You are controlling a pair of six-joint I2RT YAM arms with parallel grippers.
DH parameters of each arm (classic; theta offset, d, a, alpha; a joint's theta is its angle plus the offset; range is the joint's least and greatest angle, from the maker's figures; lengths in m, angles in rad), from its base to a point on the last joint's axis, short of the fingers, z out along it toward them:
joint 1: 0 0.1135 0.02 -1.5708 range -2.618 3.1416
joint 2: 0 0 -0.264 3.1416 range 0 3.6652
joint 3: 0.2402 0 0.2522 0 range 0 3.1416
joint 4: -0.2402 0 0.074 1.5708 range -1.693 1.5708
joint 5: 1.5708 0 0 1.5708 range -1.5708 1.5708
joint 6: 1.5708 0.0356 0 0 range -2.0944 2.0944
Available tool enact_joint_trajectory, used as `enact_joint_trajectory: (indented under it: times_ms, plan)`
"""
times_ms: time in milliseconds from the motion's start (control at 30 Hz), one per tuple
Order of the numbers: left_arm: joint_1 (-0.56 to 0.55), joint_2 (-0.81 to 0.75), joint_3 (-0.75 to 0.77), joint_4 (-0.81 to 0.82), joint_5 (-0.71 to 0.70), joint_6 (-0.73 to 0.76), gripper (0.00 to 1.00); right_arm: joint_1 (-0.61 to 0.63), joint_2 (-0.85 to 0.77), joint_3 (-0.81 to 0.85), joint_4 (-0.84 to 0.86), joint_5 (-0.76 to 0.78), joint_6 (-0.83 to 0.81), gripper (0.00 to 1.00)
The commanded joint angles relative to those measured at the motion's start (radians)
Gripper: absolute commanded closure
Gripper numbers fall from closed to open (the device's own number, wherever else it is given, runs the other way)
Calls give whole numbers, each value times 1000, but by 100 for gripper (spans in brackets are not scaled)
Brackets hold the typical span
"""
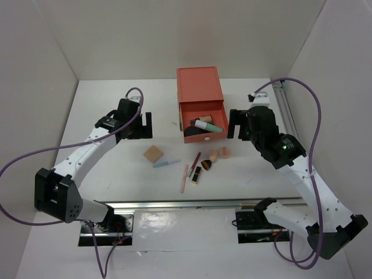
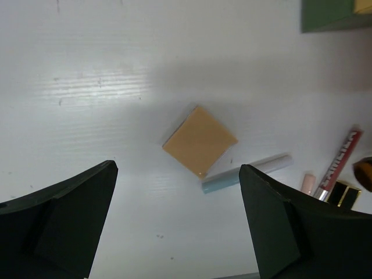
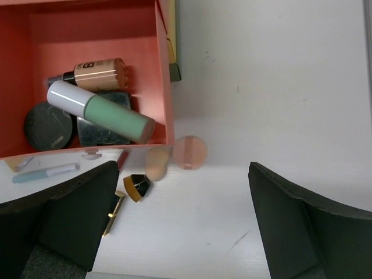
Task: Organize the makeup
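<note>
The tan compact (image 1: 154, 153) lies on the white table with the blue pencil (image 1: 167, 163) beside it. My left gripper (image 1: 139, 126) is open and empty, hovering behind them; in the left wrist view (image 2: 177, 192) the compact (image 2: 200, 140) and the pencil (image 2: 247, 173) lie ahead of the fingers. A pink pencil (image 1: 184, 178), a red tube (image 1: 195, 161), a black-gold lipstick (image 1: 197, 175), a brush (image 1: 207, 165) and two peach sponges (image 1: 218, 154) lie mid-table. My right gripper (image 1: 239, 124) is open and empty beside the drawer. A mint tube (image 3: 102, 110), a tan bottle (image 3: 99, 72), a black jar (image 3: 48, 125) and a black compact (image 3: 104, 131) lie in the drawer.
The coral drawer box (image 1: 199, 87) stands at the back centre with its top drawer (image 1: 214, 137) pulled out toward me. A green part of the box (image 2: 337, 14) shows in the left wrist view. White walls enclose the table on three sides.
</note>
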Motion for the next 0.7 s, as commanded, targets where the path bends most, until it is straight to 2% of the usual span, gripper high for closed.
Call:
enact_joint_trajectory:
  times_ms: [0, 200, 400, 667]
  plan:
    - [55, 53, -91, 166, 129, 8, 0, -31, 3, -9, 46, -19, -3, 0]
    - [55, 151, -184, 275, 232, 182, 0, -63, 72, 11, 37, -126, -21, 0]
    - [75, 229, -219, 378, 386, 275, 0, -63, 80, 13, 40, -188, -61, 0]
    - [38, 332, -199, 357, 337, 285, 0, -63, 37, 2, 58, -221, -81, 0]
